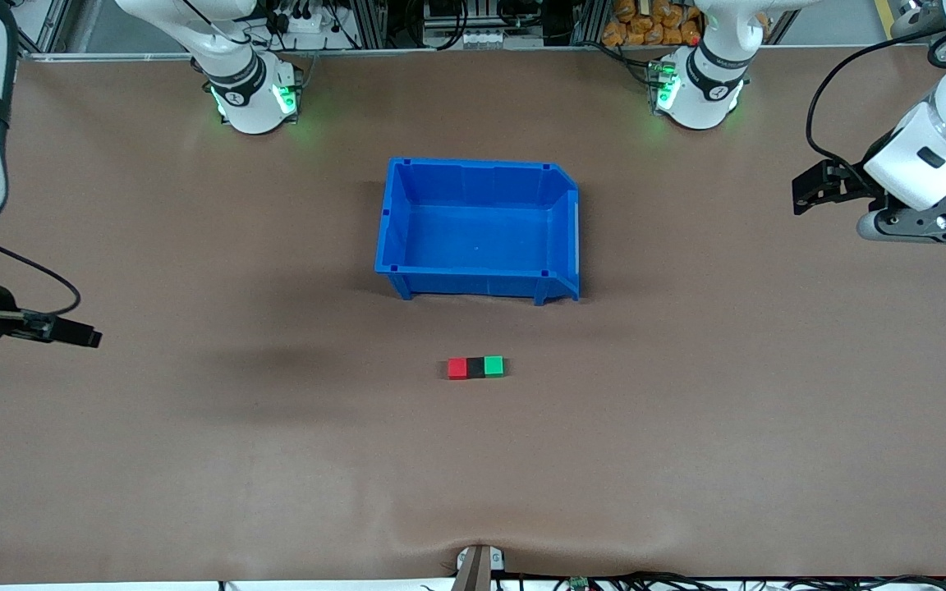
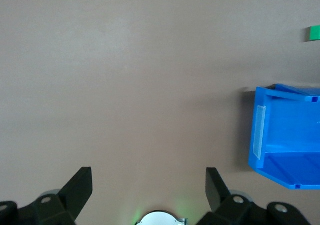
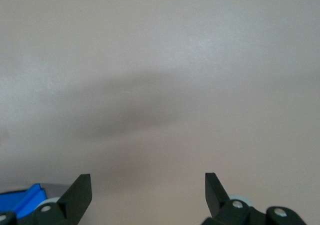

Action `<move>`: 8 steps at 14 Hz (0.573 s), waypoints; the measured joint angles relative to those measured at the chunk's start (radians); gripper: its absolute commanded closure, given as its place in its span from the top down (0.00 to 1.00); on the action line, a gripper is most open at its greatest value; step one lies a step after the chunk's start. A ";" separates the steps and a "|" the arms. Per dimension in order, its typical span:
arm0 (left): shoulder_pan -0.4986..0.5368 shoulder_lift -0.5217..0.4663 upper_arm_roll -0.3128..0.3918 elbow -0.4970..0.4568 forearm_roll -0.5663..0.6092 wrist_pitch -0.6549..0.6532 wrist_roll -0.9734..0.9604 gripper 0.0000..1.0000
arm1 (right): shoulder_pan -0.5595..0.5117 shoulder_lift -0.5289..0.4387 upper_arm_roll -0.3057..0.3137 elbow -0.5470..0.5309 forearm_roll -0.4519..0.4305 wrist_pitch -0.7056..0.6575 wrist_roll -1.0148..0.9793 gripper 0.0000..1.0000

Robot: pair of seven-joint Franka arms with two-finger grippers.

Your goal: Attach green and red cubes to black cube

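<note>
Over bare counter [image 1: 194,460] at its own end, left gripper [image 2: 149,182]: fingers apart, empty, waiting. Right gripper [image 3: 148,185] likewise, over its end. Task looks done: red cube [image 1: 457,368], black cube [image 1: 475,367], green cube [image 1: 493,365] touching in row, black between; small, matte, square-edged. Nearer camera than blue plastic bin [image 1: 395,213].
</note>
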 measured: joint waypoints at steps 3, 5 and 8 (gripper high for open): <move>0.000 -0.011 0.002 -0.002 -0.005 0.002 0.000 1.00 | -0.013 -0.025 0.000 -0.009 0.000 -0.014 -0.016 1.00; 0.008 -0.019 0.004 -0.008 -0.005 0.003 0.000 1.00 | -0.013 -0.049 0.002 -0.026 0.000 -0.022 -0.016 1.00; 0.018 -0.027 0.005 -0.014 -0.006 0.007 0.000 1.00 | -0.013 -0.100 0.005 -0.071 0.000 -0.029 -0.018 1.00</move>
